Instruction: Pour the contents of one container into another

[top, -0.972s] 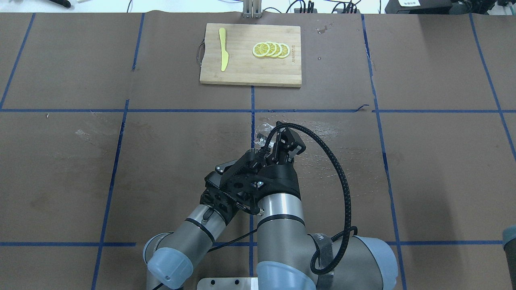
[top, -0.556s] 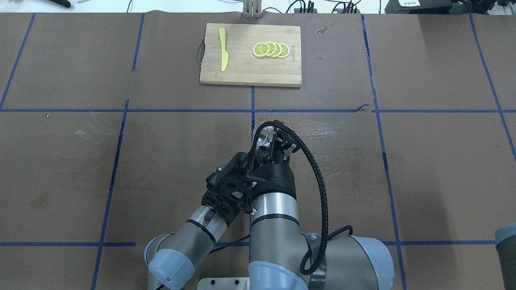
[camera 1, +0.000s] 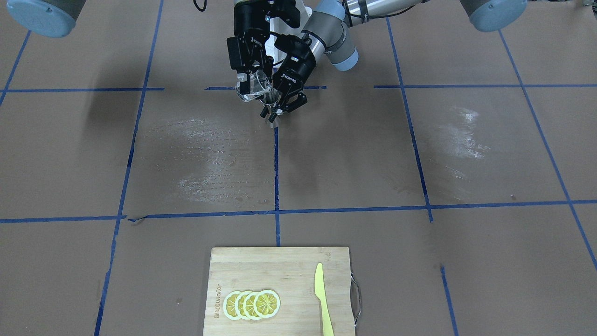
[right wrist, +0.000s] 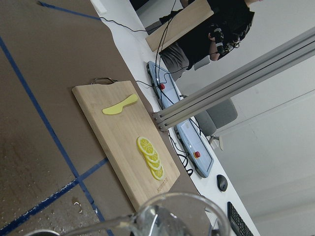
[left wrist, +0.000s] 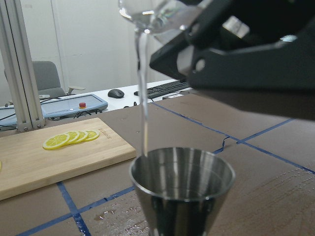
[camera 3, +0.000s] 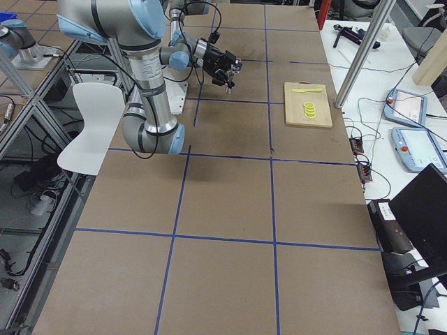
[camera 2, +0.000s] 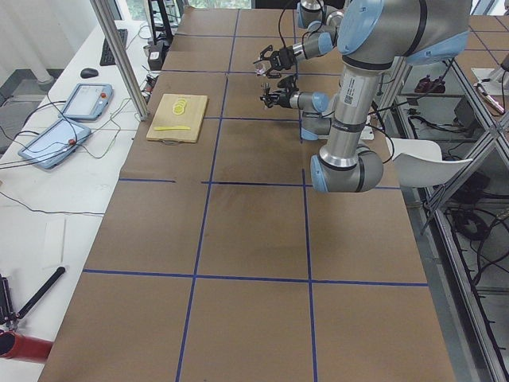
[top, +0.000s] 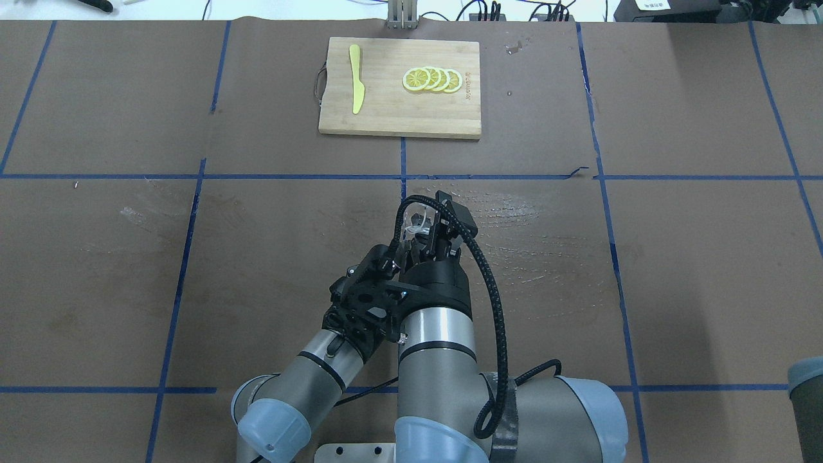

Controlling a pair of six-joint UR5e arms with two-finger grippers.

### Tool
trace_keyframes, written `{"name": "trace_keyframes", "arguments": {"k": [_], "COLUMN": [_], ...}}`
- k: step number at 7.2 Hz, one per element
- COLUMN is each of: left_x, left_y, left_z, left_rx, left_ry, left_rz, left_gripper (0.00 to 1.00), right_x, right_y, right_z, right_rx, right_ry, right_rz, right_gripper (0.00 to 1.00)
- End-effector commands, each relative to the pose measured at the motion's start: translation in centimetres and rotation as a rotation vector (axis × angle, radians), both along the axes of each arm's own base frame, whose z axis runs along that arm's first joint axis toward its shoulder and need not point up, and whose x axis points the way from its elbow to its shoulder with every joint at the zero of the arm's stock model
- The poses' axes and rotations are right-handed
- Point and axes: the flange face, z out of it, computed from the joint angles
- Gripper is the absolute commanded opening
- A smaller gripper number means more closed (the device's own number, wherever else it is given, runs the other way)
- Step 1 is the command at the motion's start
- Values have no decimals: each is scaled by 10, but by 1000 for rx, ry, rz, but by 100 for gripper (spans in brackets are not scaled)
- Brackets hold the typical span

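My right gripper (camera 1: pixel 249 77) is shut on the clear glass cup (camera 1: pixel 255 89) and holds it tilted above the table's middle, near the robot's base. In the left wrist view a thin stream of water (left wrist: pixel 142 98) falls from the cup's lip (left wrist: pixel 146 12) into the steel jigger (left wrist: pixel 182 189). My left gripper (camera 1: pixel 279 105) is shut on the jigger (camera 1: pixel 272 119), holding it upright just under and beside the cup. From overhead the cup (top: pixel 415 222) shows ahead of the right gripper (top: pixel 429 233); the jigger is hidden under the wrists there.
A wooden cutting board (camera 1: pixel 289 261) lies at the table's far side, with lemon slices (camera 1: pixel 252 304) and a yellow plastic knife (camera 1: pixel 322 298) on it. Wet streaks (camera 1: pixel 210 154) mark the brown paper near the grippers. A second pale patch (camera 1: pixel 459 133) lies on the robot's left.
My right wrist has turned, tipping the glass cup further over the jigger; its cable swung left with it. The left arm has hardly moved.
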Motion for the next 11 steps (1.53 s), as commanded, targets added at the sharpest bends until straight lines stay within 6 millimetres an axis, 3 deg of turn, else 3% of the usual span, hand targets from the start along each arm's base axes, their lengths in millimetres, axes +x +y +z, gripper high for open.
{"name": "trace_keyframes", "arguments": {"k": [1, 9, 11], "left_x": [1, 4, 5], "left_y": [0, 0, 0], "left_z": [1, -8, -8], "left_rx": [-1, 0, 1], "left_ry": [-1, 2, -1], "left_rz": [1, 0, 0], "left_gripper": [0, 0, 0], "right_x": [-1, 0, 15], "right_y": [0, 0, -1], "right_z": [2, 1, -9], "right_rx": [6, 20, 21], "right_ry": [57, 184, 128], "right_rz": [-10, -33, -21], "right_gripper": [0, 0, 0]}}
